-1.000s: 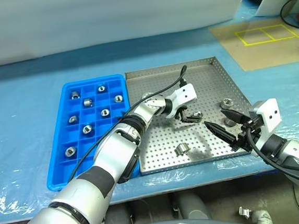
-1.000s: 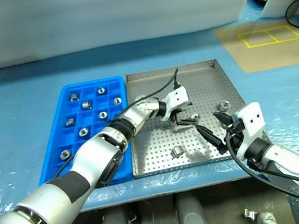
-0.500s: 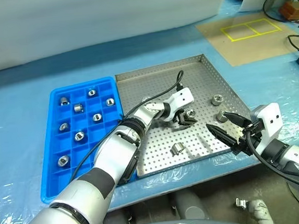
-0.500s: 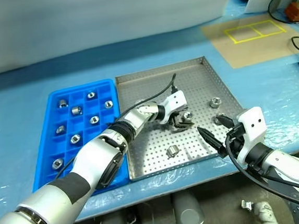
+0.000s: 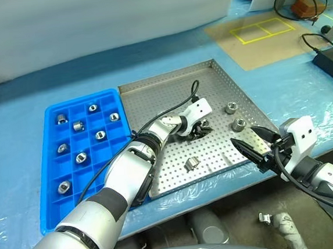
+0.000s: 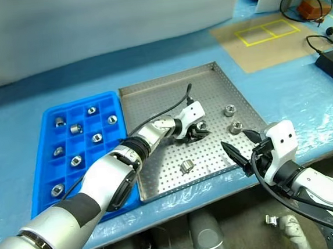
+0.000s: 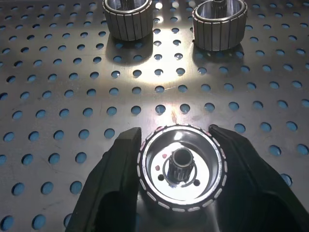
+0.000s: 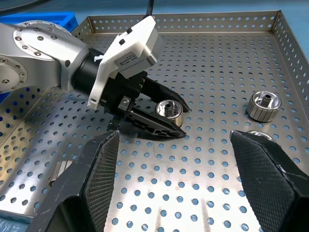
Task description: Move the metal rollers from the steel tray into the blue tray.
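Observation:
My left gripper (image 5: 198, 130) reaches over the middle of the steel tray (image 5: 211, 66). In the left wrist view its black fingers (image 7: 115, 176) press both sides of a metal roller (image 7: 182, 166), which stands upright on the perforated floor. Two more rollers (image 5: 231, 108) stand further right, and one (image 5: 191, 164) lies on its side near the front rim. The blue tray (image 5: 50, 206) to the left holds several rollers (image 5: 81, 157) in its compartments. My right gripper (image 5: 243, 136) hovers open over the steel tray's front right corner, holding nothing.
A brown board with a yellow taped rectangle (image 5: 260, 32) lies at the back right. A black box with cables (image 5: 331, 59) sits at the far right. Blue film covers the table, whose front edge runs just below the trays.
The left gripper's fingers have closed in on the roller in the middle of the steel tray. The whole picture shifted because the camera swung right. The right gripper stayed open but moved a little sideways.

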Controlling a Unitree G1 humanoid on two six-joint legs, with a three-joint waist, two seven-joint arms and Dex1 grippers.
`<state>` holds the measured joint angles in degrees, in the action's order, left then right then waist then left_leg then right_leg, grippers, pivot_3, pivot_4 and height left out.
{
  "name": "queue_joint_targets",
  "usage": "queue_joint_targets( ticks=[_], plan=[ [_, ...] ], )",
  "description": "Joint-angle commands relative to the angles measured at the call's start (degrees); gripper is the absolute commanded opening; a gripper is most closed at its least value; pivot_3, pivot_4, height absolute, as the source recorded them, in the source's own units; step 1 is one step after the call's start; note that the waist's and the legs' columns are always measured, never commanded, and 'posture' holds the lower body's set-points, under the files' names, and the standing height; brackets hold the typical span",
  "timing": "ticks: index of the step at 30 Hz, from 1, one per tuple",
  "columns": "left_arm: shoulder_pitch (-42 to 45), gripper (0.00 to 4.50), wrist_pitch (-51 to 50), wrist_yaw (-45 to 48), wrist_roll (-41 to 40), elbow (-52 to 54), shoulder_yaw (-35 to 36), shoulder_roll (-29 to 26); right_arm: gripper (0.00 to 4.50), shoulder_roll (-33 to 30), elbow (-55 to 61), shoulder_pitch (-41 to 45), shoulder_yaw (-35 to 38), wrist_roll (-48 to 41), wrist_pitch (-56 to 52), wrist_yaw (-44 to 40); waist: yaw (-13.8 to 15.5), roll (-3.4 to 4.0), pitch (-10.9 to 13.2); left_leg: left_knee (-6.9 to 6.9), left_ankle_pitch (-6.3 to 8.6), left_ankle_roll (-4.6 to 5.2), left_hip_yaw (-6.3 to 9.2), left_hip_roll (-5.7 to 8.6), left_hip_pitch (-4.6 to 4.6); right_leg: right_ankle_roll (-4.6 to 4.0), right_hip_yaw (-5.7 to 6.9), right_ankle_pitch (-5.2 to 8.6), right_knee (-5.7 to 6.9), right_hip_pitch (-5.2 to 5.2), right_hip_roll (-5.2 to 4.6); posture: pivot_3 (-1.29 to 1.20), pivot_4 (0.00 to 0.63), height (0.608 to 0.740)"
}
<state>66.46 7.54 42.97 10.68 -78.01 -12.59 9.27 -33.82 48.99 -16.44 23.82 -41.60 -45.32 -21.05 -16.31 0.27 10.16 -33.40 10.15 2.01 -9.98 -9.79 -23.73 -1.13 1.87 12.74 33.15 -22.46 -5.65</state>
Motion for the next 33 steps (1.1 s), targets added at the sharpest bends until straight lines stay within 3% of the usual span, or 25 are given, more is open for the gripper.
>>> queue_joint_targets(
  ticks=[1, 3, 11, 22, 27, 33],
  plan=[
    [-2.3, 2.12, -0.2, 2.2, 0.1, 0.4, 0.5, 5.3, 3.75, -0.4, 1.3, 0.9, -0.2, -0.1, 1.3, 0.2, -0.3, 0.00, 0.0, 0.00, 0.02, 0.03, 0.01, 0.00, 0.01, 0.01, 0.03, 0.00, -0.05, 0.04, -0.01, -0.77, 0.150, 0.740],
    [-2.2, 1.72, -0.5, 0.5, 0.6, 0.4, 0.4, 4.9, 3.75, -0.4, 0.8, 1.4, -0.5, 0.0, 1.4, 0.1, -0.4, 0.01, 0.0, 0.00, 0.04, 0.06, 0.01, 0.00, 0.00, 0.02, 0.06, 0.00, -0.09, 0.06, -0.01, -0.75, 0.150, 0.740],
    [-1.1, 1.72, 1.9, 5.2, -1.2, 1.8, 2.0, 2.1, 3.75, -0.9, -1.4, 4.9, -3.0, 0.4, 1.6, -1.0, -0.3, 0.01, 0.0, 0.01, 0.07, 0.11, 0.04, 0.00, -0.02, 0.04, 0.21, 0.01, -0.12, 0.10, -0.09, -0.70, 0.150, 0.740],
    [0.0, 1.72, 3.1, 22.7, -10.2, 13.3, 9.0, -9.5, 3.75, -2.7, -14.4, 24.8, -14.5, 1.5, 3.2, -9.7, 0.8, 0.02, 0.0, -0.02, 0.04, 0.15, 0.10, 0.05, -0.08, 0.04, 0.35, -0.03, 0.15, 0.02, -0.26, -0.45, 0.150, 0.740],
    [-6.5, 1.72, -0.6, 25.9, -11.1, 23.3, 8.9, -18.5, 3.75, 1.1, -24.7, 38.3, -22.7, 4.4, 6.6, -15.7, 3.6, 0.04, 0.0, -0.11, 0.00, 0.13, 0.10, -0.06, 0.05, 0.02, 0.25, -0.02, 0.71, -0.14, -0.19, -0.27, 0.150, 0.740],
    [-14.7, 1.72, -9.6, 26.7, -14.2, 41.1, 9.6, -26.2, 3.75, 6.1, -34.3, 45.6, -29.2, 8.3, 11.6, -22.2, 11.8, 0.01, 0.1, -0.38, -0.16, -0.07, 0.06, -0.29, -0.22, -0.31, 0.25, 0.17, 1.70, -0.76, -0.15, -0.12, 0.150, 0.740]
  ],
)
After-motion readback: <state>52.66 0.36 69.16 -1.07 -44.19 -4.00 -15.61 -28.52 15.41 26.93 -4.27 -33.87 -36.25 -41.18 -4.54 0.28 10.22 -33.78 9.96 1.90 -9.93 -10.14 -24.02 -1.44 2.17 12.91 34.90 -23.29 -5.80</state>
